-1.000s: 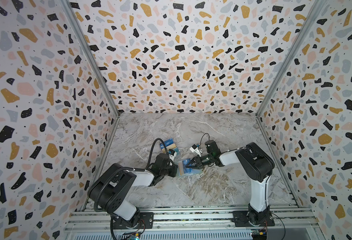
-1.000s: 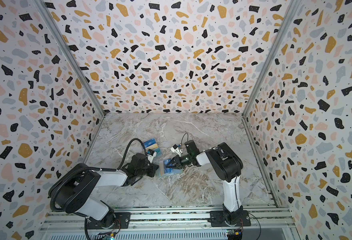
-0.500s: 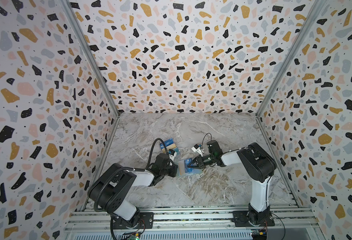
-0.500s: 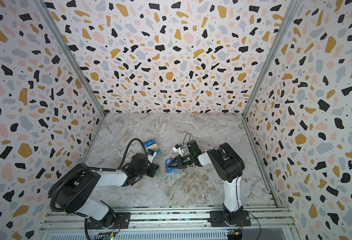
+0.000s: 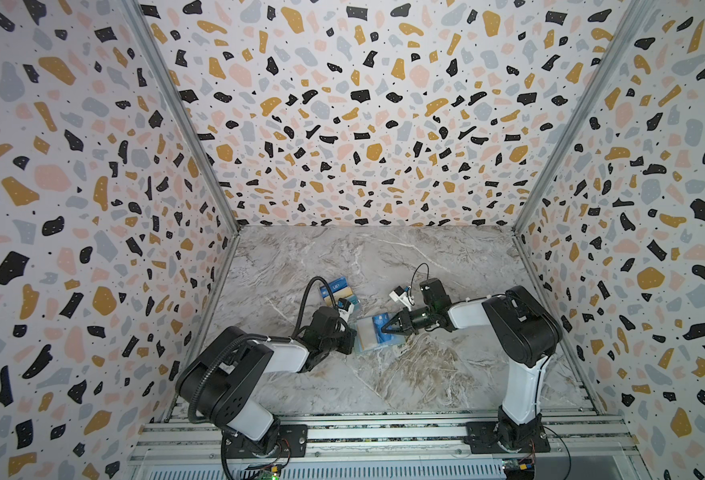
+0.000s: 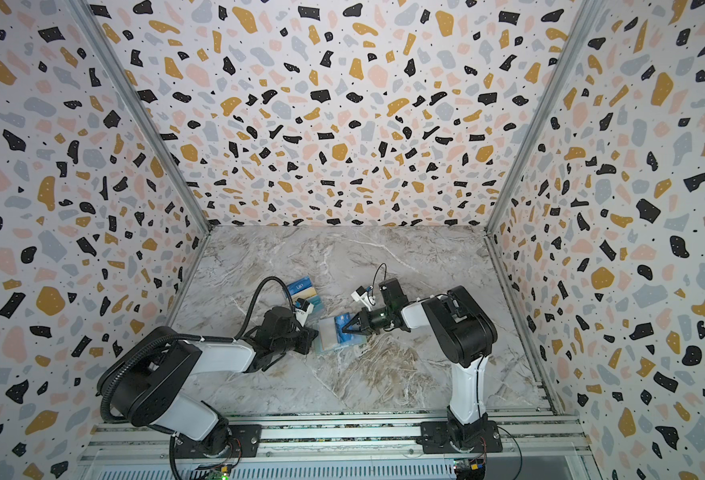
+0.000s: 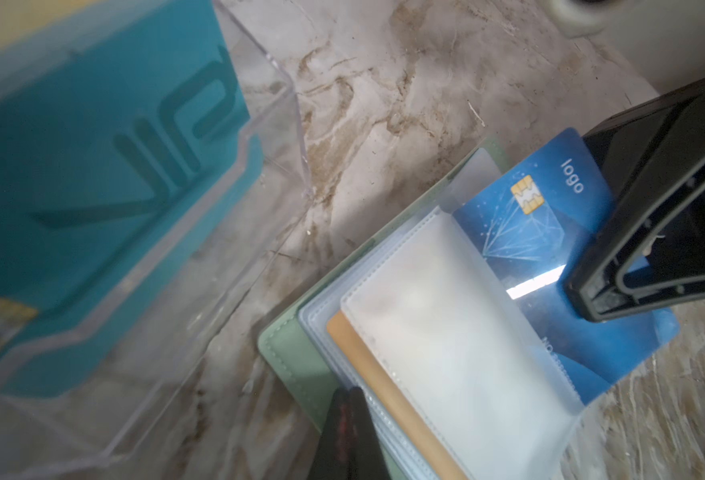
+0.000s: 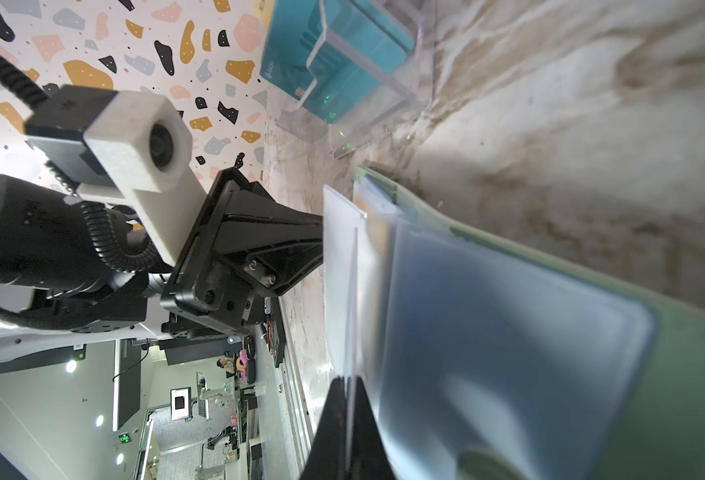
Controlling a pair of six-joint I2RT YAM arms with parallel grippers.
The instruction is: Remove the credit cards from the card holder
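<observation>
Your left arm (image 5: 284, 353) lay low over the desk (image 5: 425, 374), folded tight near its base, with the forearm stretched toward the middle. Its pincer (image 5: 353, 338) was closed, tips together at the edge of the card holder (image 7: 288, 353). Whether they pinched it or only pressed on it could not be told. Your right arm (image 5: 521, 374) stood upright from its base and bent sharply at the elbow. Its forearm ran nearly level toward the left arm, and the wrist was rolled onto its side. Your right pincer (image 5: 385, 328) had its jaws closed on the end of the dark blue card (image 7: 550, 232). The two pincers faced each other, near but apart.
</observation>
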